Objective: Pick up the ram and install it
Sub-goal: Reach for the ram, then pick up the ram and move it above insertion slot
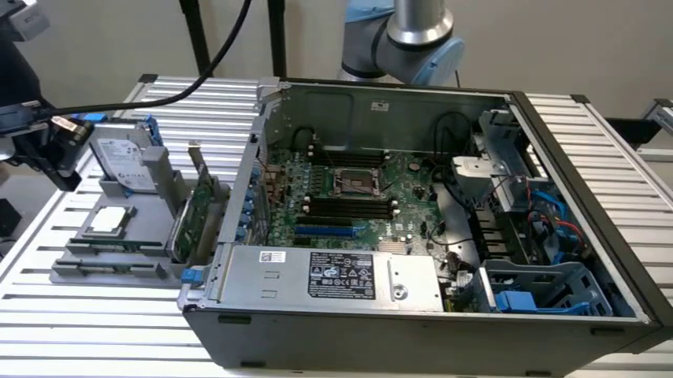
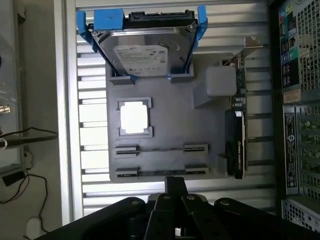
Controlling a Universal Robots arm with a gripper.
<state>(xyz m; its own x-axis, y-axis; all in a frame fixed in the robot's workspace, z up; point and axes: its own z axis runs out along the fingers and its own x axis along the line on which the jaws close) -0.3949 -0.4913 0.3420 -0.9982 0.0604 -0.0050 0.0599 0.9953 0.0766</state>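
— At the end of the gray holder (image 2: 165,125) that lies under the gripper (image 2: 176,182), in the last slot, the ram (image 2: 160,172) stands on edge. From above it is a long, very thin dark strip running between two small gray clips.
— Its colour, its chips?
— Neither can be told from this edge-on look. A second stick (image 2: 160,148) just like it sits in the holder's next slot, parallel, near but apart.
— And further along the holder?
— A square processor (image 2: 135,118) with a pale top lies in a recess at the holder's middle. At the far end a silver hard drive (image 2: 145,52) with blue rails leans in its cradle. Along the holder's side toward the computer case (image 2: 300,100), a green expansion card (image 2: 236,135) stands on edge.
— The gripper?
— It hangs over the holder's ram end, just off that last slot. It is closed and has hold of nothing.
— What carries the holder?
— A slatted metal table (image 2: 92,150), with the case beside the holder.
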